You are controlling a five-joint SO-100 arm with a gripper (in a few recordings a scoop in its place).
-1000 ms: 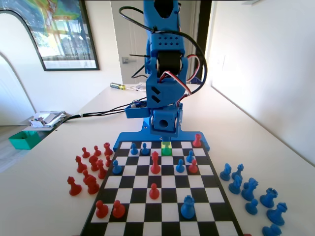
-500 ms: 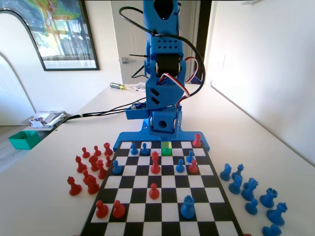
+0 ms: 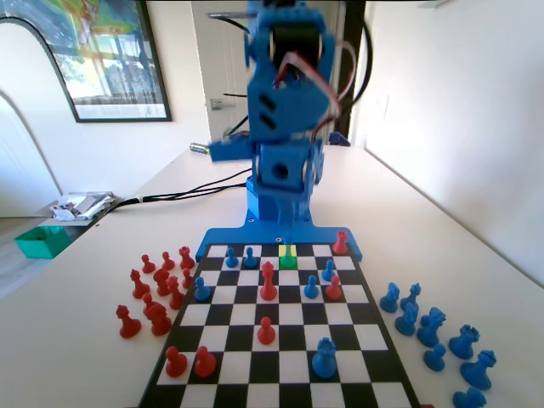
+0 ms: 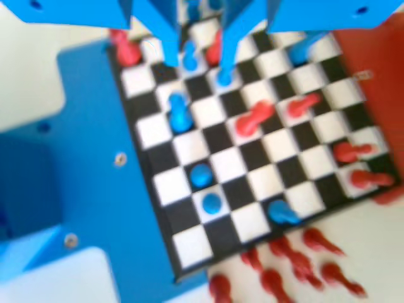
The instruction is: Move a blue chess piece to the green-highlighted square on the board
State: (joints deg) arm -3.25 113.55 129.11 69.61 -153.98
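The slim blue chess piece [image 3: 288, 252] stands upright on the green-highlighted square [image 3: 288, 263], in the board's [image 3: 293, 367] far row next to the blue frame. In the wrist view the same piece [image 4: 178, 112] stands on the board [image 4: 222, 163] below and left of my gripper [image 4: 197, 66]. The gripper's jaws are almost shut, with nothing held between them. The blue arm [image 3: 283, 127] is low above the board's far end, its gripper just above the piece.
Red and blue pieces are scattered over the board, including a tall red one [image 3: 269, 281] and a large blue one [image 3: 324, 358]. Several red pieces [image 3: 157, 293] stand off the board at left and several blue ones [image 3: 433, 331] at right.
The arm has lifted up and away from the green square. The slim blue piece stays standing on that square.
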